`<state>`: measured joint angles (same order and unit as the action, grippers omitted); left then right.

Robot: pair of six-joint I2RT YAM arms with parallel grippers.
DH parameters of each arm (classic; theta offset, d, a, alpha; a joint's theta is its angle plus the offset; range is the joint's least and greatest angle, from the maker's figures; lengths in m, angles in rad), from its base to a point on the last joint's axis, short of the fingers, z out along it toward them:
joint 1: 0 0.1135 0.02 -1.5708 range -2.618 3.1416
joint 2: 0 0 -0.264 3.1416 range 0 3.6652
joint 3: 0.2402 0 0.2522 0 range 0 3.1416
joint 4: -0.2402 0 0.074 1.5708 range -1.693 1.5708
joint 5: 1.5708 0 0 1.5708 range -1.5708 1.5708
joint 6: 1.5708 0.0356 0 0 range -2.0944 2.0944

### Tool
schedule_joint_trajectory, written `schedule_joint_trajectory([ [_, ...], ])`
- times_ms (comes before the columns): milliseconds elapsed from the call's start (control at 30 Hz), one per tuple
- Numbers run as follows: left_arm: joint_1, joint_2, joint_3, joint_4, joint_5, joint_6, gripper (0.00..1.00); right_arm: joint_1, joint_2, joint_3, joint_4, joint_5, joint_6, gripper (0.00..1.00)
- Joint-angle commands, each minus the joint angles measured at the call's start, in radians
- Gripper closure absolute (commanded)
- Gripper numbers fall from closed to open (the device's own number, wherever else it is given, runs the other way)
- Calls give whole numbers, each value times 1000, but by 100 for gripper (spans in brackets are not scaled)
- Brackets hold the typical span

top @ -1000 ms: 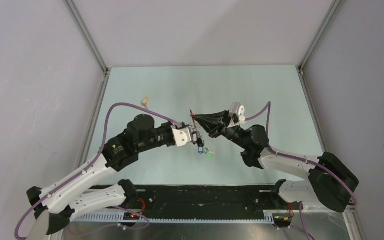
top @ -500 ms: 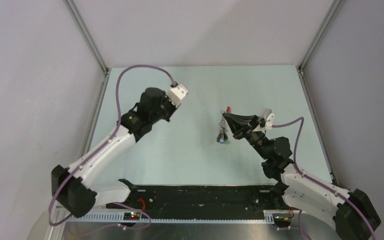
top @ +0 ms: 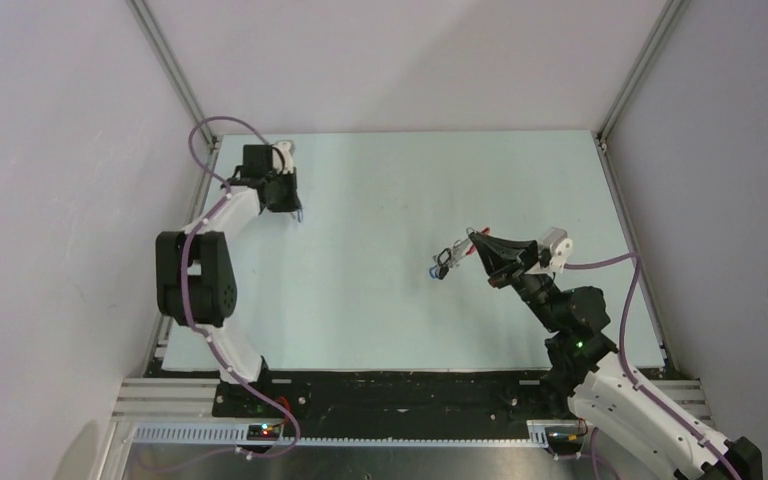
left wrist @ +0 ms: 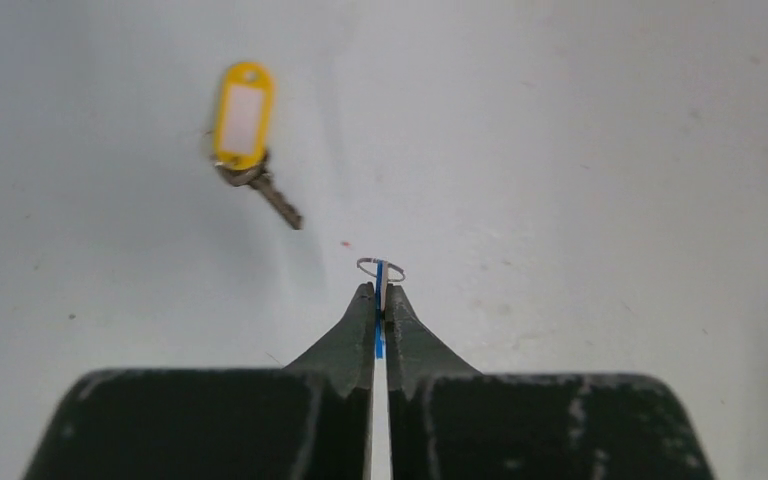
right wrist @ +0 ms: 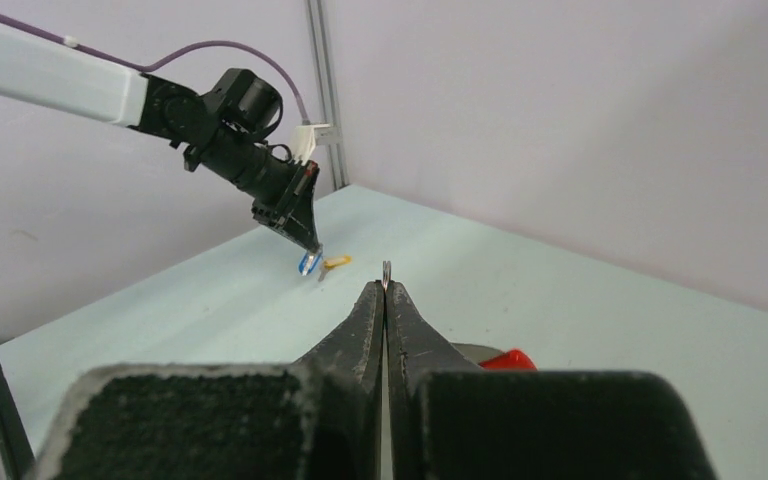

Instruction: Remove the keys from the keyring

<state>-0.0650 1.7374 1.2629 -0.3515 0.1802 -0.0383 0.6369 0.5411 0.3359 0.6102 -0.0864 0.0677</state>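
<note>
My left gripper (top: 295, 207) is at the table's far left, shut on a blue-headed key (left wrist: 379, 335) held edge-on, its small wire ring (left wrist: 380, 269) poking past the tips (left wrist: 379, 292). A yellow-headed key (left wrist: 245, 125) lies loose on the table just ahead of it. My right gripper (top: 475, 241) is right of centre, above the table, shut on the keyring's thin metal loop (right wrist: 387, 270); the red crescent (right wrist: 505, 358) shows beside the right finger. The remaining keys (top: 443, 265) hang in a bunch from the keyring. From the right wrist view I see the left gripper (right wrist: 308, 243), the blue key (right wrist: 308, 262) and the yellow key (right wrist: 336, 262).
Pale green table top (top: 390, 320) enclosed by white walls with aluminium corner posts (top: 175, 75). A black rail (top: 400, 395) runs along the near edge by the arm bases.
The left arm swung from the centre out to the far left corner, carrying the blue key off the keyring. The right arm drew back to the right with the keyring and its hanging keys.
</note>
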Motion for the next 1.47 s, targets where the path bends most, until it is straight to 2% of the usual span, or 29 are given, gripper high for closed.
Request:
schedule_joint_trajectory([
  [0,60,69,81,-28,88,-106,92,-10,-40,21,-51,6,-19,100],
  [33,88,80,85,-31,84,-109,88,-13,-40,24,-58,9,-19,100],
  [67,95,83,91,-31,83,-119,72,-14,-37,26,-73,17,-16,100],
  [100,102,82,93,-33,86,-123,60,-21,-32,32,-81,20,-15,100],
  [133,104,77,89,-32,91,-125,31,-26,-19,38,-104,22,-2,100],
  [200,104,40,79,-31,101,-130,4,-47,15,68,-155,9,34,100],
  [333,79,-107,54,-28,78,-124,0,-113,138,141,-206,-29,116,100],
  [467,-5,-250,23,-18,8,-84,0,-198,315,227,-197,-28,153,99],
  [500,-22,-269,15,-12,-15,-79,0,-239,348,275,-197,-38,168,95],
  [533,-28,-304,12,-4,-23,-79,0,-260,417,332,-202,-62,185,75],
  [567,-33,-319,21,-1,-65,-102,0,-294,476,366,-224,-47,218,38],
  [600,-33,-348,29,2,-105,-129,0,-311,501,430,-245,-23,235,19],
  [633,-33,-361,44,2,-158,-168,0,-315,534,461,-286,43,264,5],
  [767,-27,-465,38,8,-197,-214,0,-323,538,559,-362,158,290,1],
  [900,-28,-608,15,7,-188,-213,0,-370,495,604,-496,113,329,1],
  [1100,-29,-768,-74,54,-226,-188,0,-385,342,620,-621,232,220,1],
  [1267,-29,-829,-139,86,-230,-188,0,-389,227,605,-648,280,153,1],
  [1433,-29,-841,-152,107,-221,-197,0,-389,199,601,-675,282,151,0],
])
